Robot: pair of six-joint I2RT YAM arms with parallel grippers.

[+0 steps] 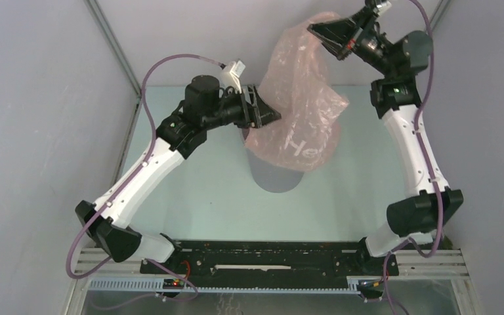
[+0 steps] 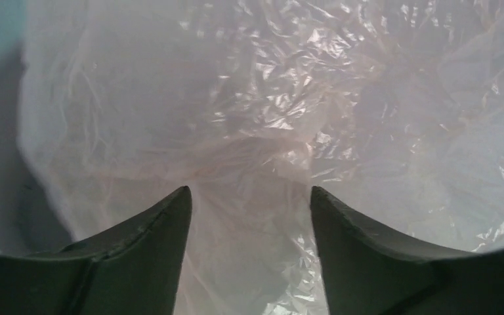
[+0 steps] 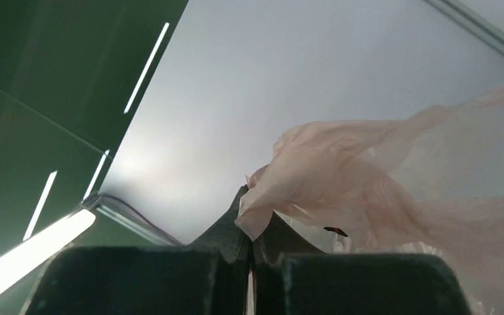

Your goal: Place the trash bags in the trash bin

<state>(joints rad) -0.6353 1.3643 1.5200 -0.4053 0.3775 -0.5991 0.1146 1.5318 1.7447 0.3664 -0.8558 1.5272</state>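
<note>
The pale-pink trash bag [image 1: 302, 98] hangs from my right gripper [image 1: 311, 28], raised high at the back. In the right wrist view that gripper [image 3: 252, 220] is shut on a bunched corner of the bag [image 3: 367, 177]. The bag's lower part drapes over the grey trash bin [image 1: 275, 176] and hides its rim. At the bag's left side, just above the bin, is my left gripper [image 1: 274, 115]. Seen from the left wrist, the left gripper [image 2: 249, 197] is open, and wrinkled film [image 2: 269, 111] fills the view ahead of and between its fingers. Nothing is pinched there.
The bin stands mid-table between both arms. Grey enclosure walls close in the left, right and back. A dark grey surface [image 2: 0, 170] shows at the left edge of the left wrist view. The arms' base rail [image 1: 269, 259] runs along the near edge.
</note>
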